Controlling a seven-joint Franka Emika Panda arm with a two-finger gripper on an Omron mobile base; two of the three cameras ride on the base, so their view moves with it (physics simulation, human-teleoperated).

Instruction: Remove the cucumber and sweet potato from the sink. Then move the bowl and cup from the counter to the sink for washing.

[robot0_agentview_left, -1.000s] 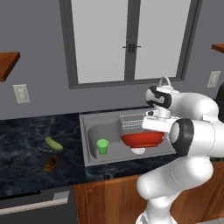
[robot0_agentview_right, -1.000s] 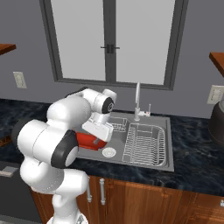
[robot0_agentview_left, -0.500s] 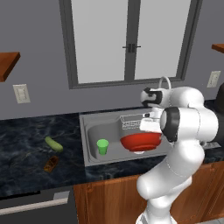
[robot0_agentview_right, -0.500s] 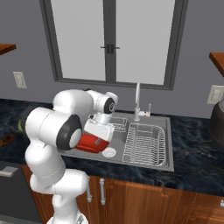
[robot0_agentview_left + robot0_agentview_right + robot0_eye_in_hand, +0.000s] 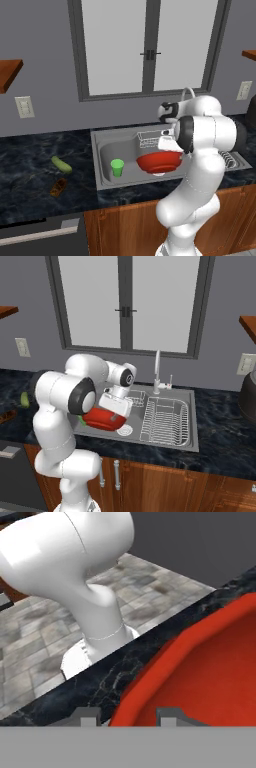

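while pincer (image 5: 125,714) pinches rim of bowl (image 5: 159,162), bowl hangs tilted just below it over sink (image 5: 105,150); cup (image 5: 117,167) stands in basin beside. advice: lower level, release once bowl rests.

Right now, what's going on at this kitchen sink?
The white robot arm has its claw clamped on the rim of the red bowl, holding it over the sink. The green cup already stands upright in the basin. The cucumber and the sweet potato lie on the dark counter to the left of the sink. Only setting the bowl down looks left to do.
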